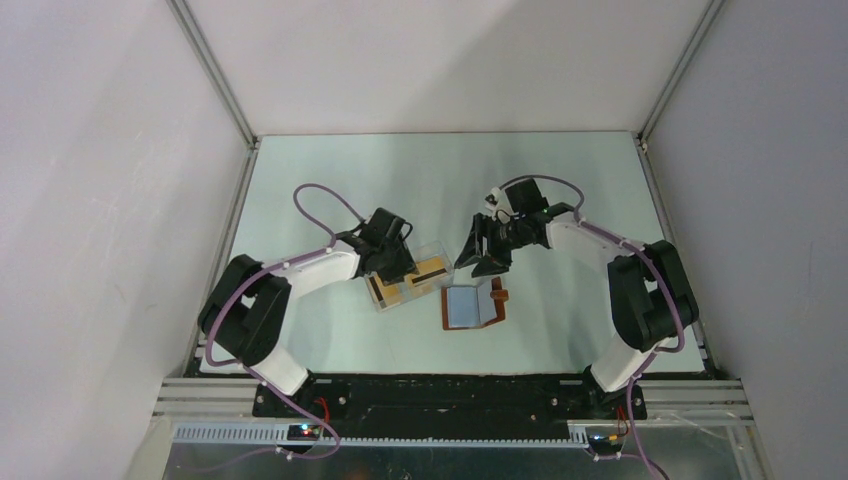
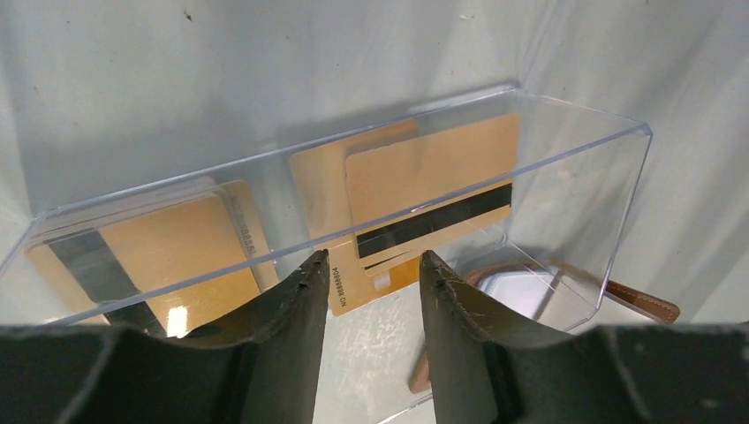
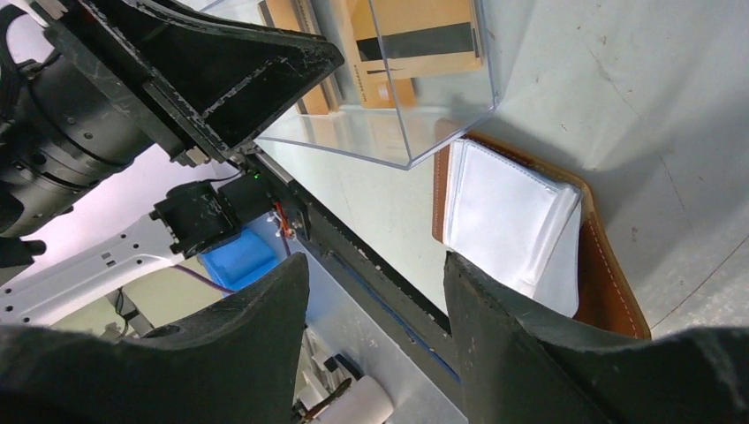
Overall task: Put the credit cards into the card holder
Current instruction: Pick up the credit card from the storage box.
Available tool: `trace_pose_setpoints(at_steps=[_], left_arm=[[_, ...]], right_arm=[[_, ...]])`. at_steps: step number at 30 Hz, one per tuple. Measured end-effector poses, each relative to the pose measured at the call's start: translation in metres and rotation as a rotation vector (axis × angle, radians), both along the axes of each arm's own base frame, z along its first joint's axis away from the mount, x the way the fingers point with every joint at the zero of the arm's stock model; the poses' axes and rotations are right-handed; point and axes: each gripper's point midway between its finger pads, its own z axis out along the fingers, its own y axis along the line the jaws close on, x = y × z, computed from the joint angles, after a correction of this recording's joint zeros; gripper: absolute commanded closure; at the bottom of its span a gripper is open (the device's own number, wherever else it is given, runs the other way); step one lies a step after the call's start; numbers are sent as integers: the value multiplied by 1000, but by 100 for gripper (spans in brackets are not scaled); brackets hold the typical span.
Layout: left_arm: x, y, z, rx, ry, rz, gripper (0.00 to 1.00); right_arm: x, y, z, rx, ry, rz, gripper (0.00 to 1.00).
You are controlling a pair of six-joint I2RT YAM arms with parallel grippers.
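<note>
Several orange-gold credit cards (image 1: pixel 425 274) lie inside a clear plastic box (image 1: pixel 405 277) at table centre. In the left wrist view the cards (image 2: pixel 424 185) overlap, some with a dark stripe. The brown card holder (image 1: pixel 472 305) lies open just right of the box, grey-blue pockets up; the right wrist view shows it (image 3: pixel 517 221) too. My left gripper (image 1: pixel 395 268) is open and empty over the box's near rim (image 2: pixel 371 265). My right gripper (image 1: pixel 482 262) is open and empty, raised above the card holder's far side (image 3: pixel 375 269).
The clear box's wall (image 2: pixel 574 221) stands between the left fingers and the cards. The black base rail (image 1: pixel 450 385) runs along the table's near edge. White walls close the left, right and back.
</note>
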Motion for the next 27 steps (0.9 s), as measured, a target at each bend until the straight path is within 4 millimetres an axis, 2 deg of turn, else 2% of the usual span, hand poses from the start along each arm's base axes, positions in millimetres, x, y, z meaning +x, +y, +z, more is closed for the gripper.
trace_pose_setpoints(at_steps=[5,10,18,27], left_arm=[[4,-3,2,-14,-13,7,53],[6,-4,3,-22,-19,11,53],[7,-5,-13,-9,12,31,53],[14,-10,-13,-32,-8,48,62]], right_arm=[[-2,3,-4,-28,3,-12,31],[3,7,-4,-30,-6,-39,29],[15,11,-10,-11,-17,-115,28],[22,17,-17,-1,-29,-140,28]])
